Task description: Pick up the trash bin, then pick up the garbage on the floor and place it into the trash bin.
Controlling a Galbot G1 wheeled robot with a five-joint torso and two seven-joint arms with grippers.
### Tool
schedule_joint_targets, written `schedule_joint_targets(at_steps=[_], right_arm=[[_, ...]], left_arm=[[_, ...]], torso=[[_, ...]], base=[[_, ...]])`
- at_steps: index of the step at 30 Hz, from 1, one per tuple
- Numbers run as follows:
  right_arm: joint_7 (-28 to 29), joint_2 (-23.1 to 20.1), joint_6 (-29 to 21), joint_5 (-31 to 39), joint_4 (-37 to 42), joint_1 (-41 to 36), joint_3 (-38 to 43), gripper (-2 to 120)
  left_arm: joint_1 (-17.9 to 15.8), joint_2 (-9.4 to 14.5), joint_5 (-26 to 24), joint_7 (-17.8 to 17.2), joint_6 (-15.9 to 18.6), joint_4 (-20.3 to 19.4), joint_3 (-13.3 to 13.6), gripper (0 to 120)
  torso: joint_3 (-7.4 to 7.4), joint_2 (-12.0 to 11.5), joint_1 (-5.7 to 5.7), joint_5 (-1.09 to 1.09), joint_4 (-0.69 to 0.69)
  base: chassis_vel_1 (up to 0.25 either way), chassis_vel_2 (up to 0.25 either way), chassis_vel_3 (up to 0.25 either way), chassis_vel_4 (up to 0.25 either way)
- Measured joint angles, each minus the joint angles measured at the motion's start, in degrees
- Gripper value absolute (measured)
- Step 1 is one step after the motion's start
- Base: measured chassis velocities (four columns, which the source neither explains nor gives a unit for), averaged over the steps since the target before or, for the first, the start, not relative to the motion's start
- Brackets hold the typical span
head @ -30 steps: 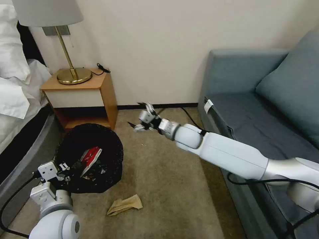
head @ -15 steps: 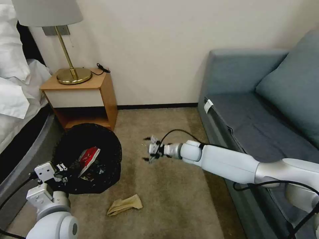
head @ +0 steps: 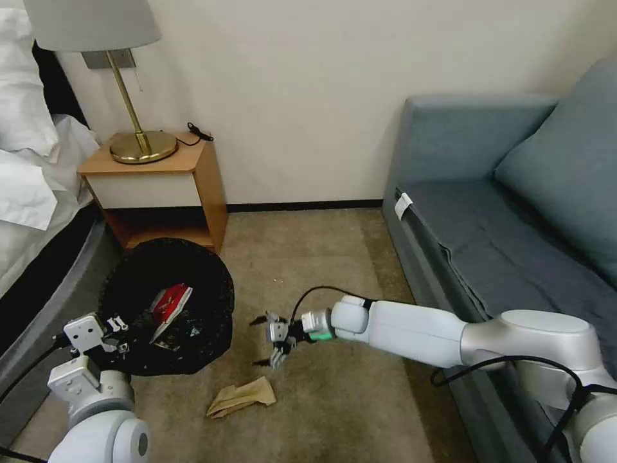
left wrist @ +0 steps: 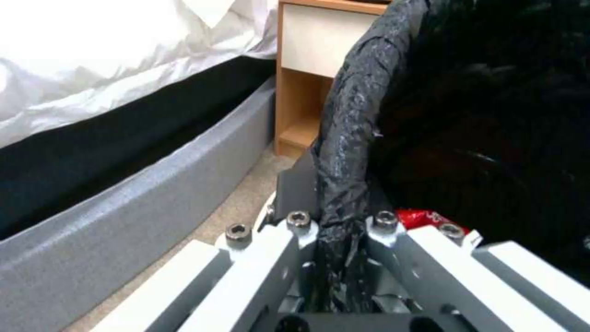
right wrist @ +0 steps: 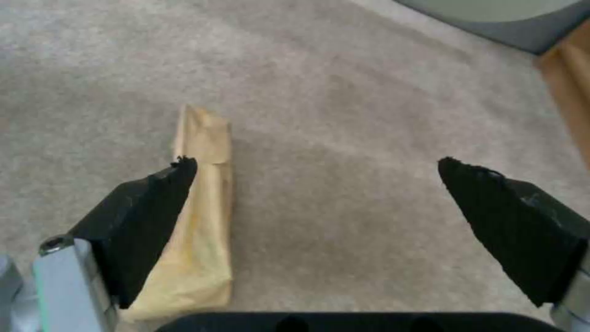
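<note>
Trash bin (head: 168, 307), black-lined and round, sits on the carpet at the left, hemmed between the bed frame (left wrist: 123, 203) and the nightstand (head: 160, 186) behind it; the left gripper (head: 114, 325) is clamped on its bag rim, and a red packet (head: 172, 302) lies inside. Right of it the carpet (head: 321, 399) lies bare as far as the sofa (head: 488, 212). A crumpled brown paper bag (head: 243, 395) lies flat near the bin, the right gripper (head: 265, 339) just above it with jaws spread wide.

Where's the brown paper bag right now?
Head view: the brown paper bag lies on the carpet, just in front of the trash bin, below the open right tool.
</note>
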Motion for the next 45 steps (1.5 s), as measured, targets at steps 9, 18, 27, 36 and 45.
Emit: schedule_joint_targets(at_steps=[9,18,27,36,45], right_arm=[[0.3,3.9,0.5,0.0,-5.0,-2.8,-1.6,100],[0.2,6.3,2.1,-1.8,-10.9,-5.2,-1.8,100],[0.2,8.7,2.8,-2.9,-14.5,-7.2,-1.8,100],[0.2,10.7,3.5,-4.0,-18.6,-9.4,-1.3,100],[-0.8,13.5,4.8,-5.8,-23.1,-11.4,0.2,85]], left_arm=[[0.3,0.0,-0.1,0.0,0.0,-0.2,-0.5,3],[0.5,0.0,-0.1,0.0,-0.1,-0.2,-0.6,3],[0.3,0.0,0.0,0.0,-0.2,0.2,-0.6,3],[0.3,0.0,0.0,0.0,-0.4,0.3,-0.8,3],[0.3,0.0,0.0,0.0,-1.1,0.8,-1.1,3]], torso=[[0.00,0.0,0.00,0.01,0.01],[0.00,0.0,0.00,0.01,0.00],[0.00,0.0,0.00,0.01,0.00],[0.00,0.0,0.00,0.01,0.00],[0.00,0.0,0.00,0.00,0.00]], base=[[0.000,0.000,0.000,0.000],[0.000,0.000,0.000,0.000],[0.000,0.000,0.000,0.000],[0.000,0.000,0.000,0.000],[0.000,0.000,0.000,0.000]])
